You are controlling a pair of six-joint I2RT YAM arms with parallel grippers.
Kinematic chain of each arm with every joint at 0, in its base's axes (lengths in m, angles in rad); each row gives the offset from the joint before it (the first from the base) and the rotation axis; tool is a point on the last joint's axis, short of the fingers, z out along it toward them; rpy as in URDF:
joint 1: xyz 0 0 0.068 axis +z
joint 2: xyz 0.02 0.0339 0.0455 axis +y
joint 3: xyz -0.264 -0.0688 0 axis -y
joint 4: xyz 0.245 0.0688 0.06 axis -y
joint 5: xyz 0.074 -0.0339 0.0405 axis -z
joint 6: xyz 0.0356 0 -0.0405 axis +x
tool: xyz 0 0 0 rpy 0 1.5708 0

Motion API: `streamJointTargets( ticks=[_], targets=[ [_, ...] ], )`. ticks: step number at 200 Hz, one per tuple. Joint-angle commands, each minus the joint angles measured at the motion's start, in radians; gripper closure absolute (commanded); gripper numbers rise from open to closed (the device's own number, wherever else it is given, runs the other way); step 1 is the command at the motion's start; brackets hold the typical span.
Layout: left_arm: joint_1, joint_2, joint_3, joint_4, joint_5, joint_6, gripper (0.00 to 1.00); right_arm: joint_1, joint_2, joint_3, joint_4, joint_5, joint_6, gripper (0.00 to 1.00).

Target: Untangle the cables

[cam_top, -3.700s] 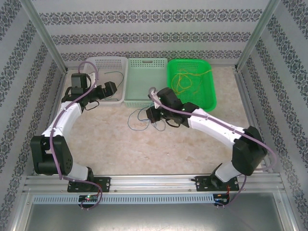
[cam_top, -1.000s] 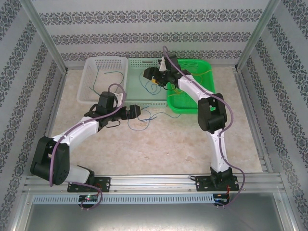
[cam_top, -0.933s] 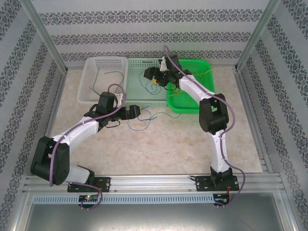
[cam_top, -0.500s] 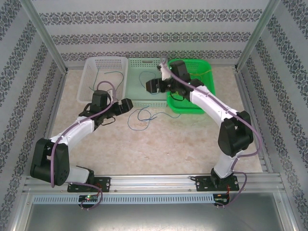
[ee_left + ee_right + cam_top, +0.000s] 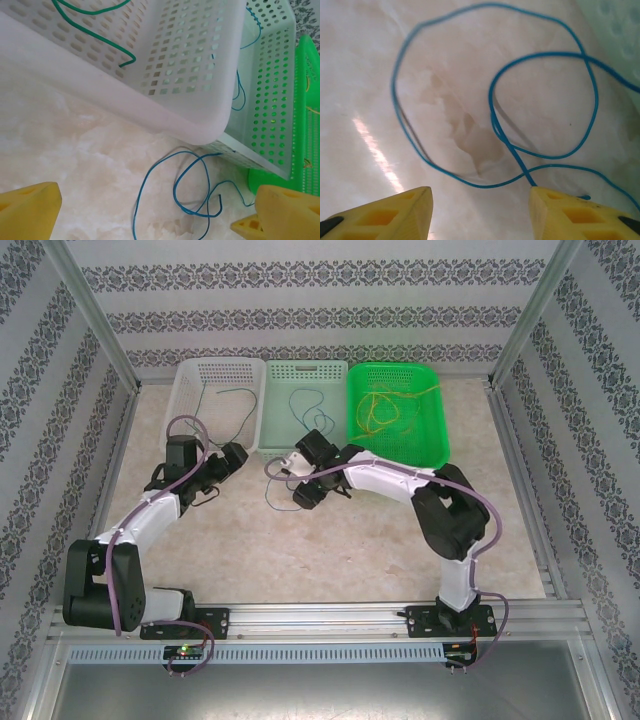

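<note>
A blue cable lies in loose loops on the table in front of the baskets. It is also in the left wrist view and in the right wrist view. My right gripper hovers low over it, open, with one strand running up to its right fingertip. My left gripper stands wide open by the white basket's corner, apart from the cable. Another blue cable rests in the pale-green basket. A dark green cable lies in the white basket, and yellow cables fill the green basket.
The three baskets stand side by side along the back wall. The white basket's near corner is close in front of my left gripper. Metal frame posts flank the table. Open marble tabletop stretches toward the arm bases.
My right arm swung from over the baskets down to the blue cable on the table, leaving a blue cable in the pale-green basket; its jaws widened. My left gripper drew back to the left.
</note>
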Motion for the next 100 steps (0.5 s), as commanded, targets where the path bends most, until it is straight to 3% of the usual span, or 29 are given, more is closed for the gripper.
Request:
streamJointTargets(
  ticks=[1, 100],
  targets=[
    [0.02, -0.034, -0.018, -0.005, 0.018, -0.025, 0.01, 0.01, 0.042, 0.05, -0.031, 0.067, -0.064, 0.47],
    [0.026, -0.034, -0.039, 0.02, 0.041, -0.029, 0.01, 0.046, 0.172, 0.164, -0.064, 0.173, -0.039, 0.51]
  ],
)
